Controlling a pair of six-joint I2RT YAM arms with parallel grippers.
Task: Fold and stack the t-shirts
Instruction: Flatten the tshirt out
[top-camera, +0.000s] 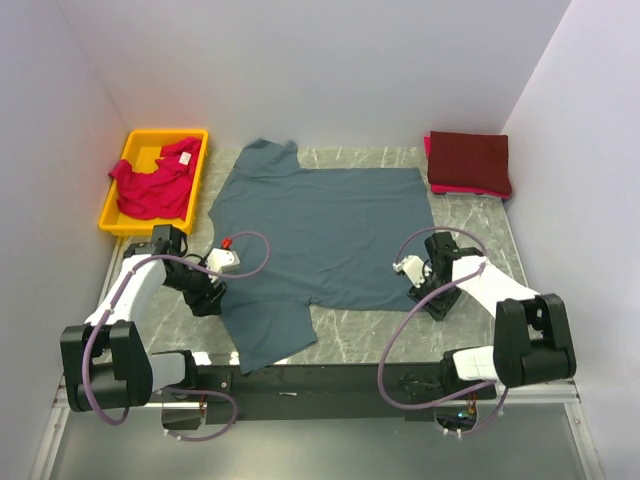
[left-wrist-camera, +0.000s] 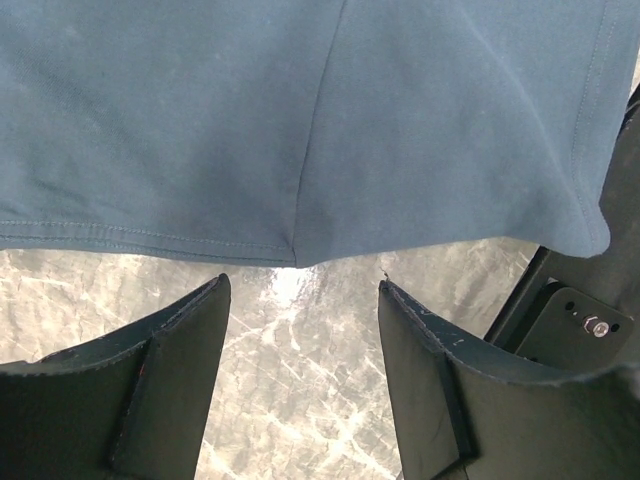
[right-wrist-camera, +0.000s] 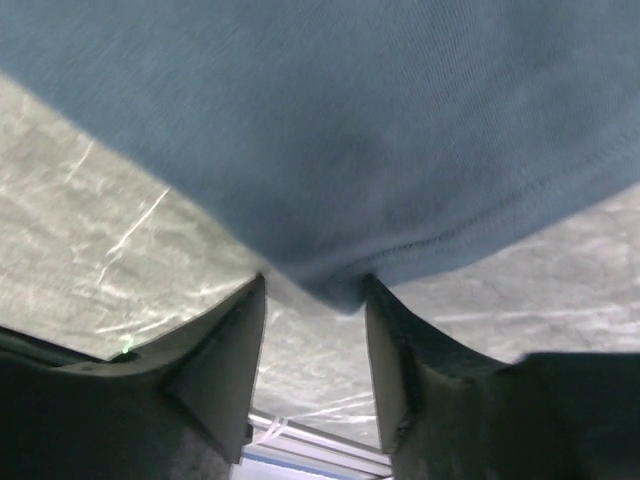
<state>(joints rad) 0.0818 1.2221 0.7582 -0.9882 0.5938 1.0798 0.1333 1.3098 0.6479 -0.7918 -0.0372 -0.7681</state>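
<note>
Left pincer (left-wrist-camera: 305, 290) gapes just short of blue-grey shirt (left-wrist-camera: 300, 120) hem.

Blue-grey t-shirt (top-camera: 330, 230) spread on table (top-camera: 470, 220), red t-shirt (top-camera: 152, 185) in yellow bin (top-camera: 165, 134), maroon t-shirt (top-camera: 468, 158) folded.

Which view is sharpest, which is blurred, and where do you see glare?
Top external: evenly lit, crisp, only soft shadows round the slate blue-grey cloth t-shirt. Left wrist: sharp, hem stitching readable, a white glare patch on the grey marbled tabletop between the jaws. Right wrist: soft and blurred, the jaws dark and underexposed.
</note>
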